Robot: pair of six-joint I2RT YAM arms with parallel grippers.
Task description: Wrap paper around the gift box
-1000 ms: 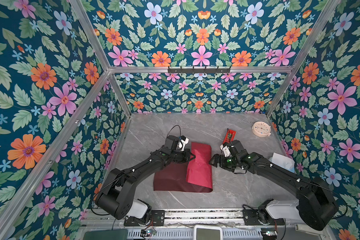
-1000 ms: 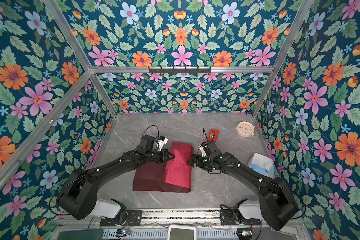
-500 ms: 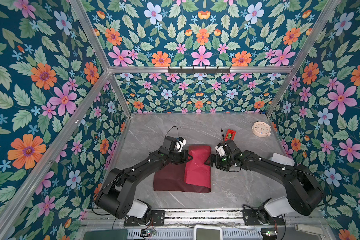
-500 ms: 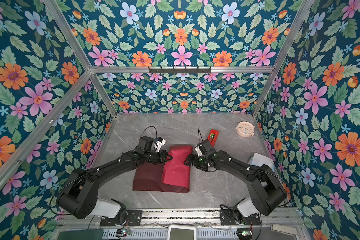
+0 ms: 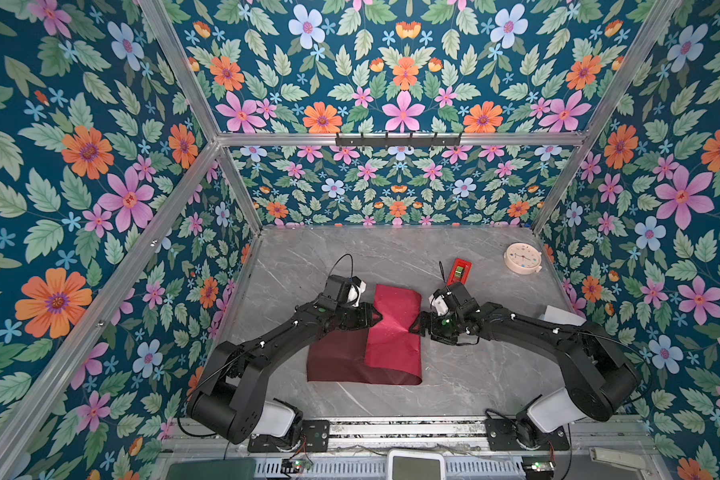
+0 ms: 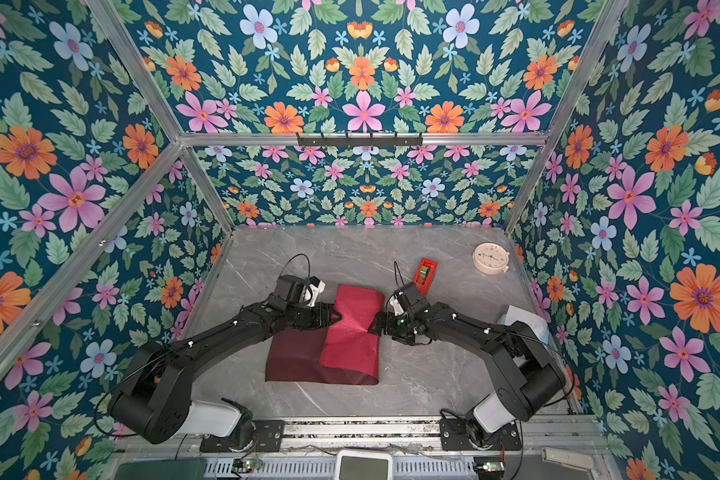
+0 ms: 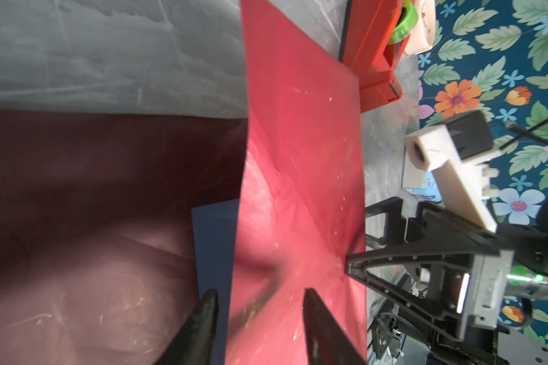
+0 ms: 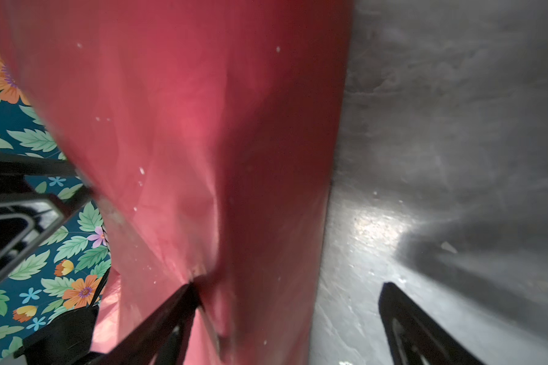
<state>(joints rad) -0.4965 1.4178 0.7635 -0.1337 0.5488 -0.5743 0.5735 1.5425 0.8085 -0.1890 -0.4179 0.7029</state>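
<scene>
Paper [image 5: 391, 332], one sheet; gift box [image 7: 215, 240], one.

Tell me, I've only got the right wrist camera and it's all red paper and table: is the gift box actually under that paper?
Observer: Yes. The left wrist view shows a strip of the blue gift box poking out from under the glossy red flap of the paper.
Operator: And the left pincer?
Observer: The left pincer is open, with one finger over the box strip and one over the flap.
Operator: Anything beyond the paper?
Observer: In both top views a red tape dispenser lies past its far right corner, clear of it.
</scene>
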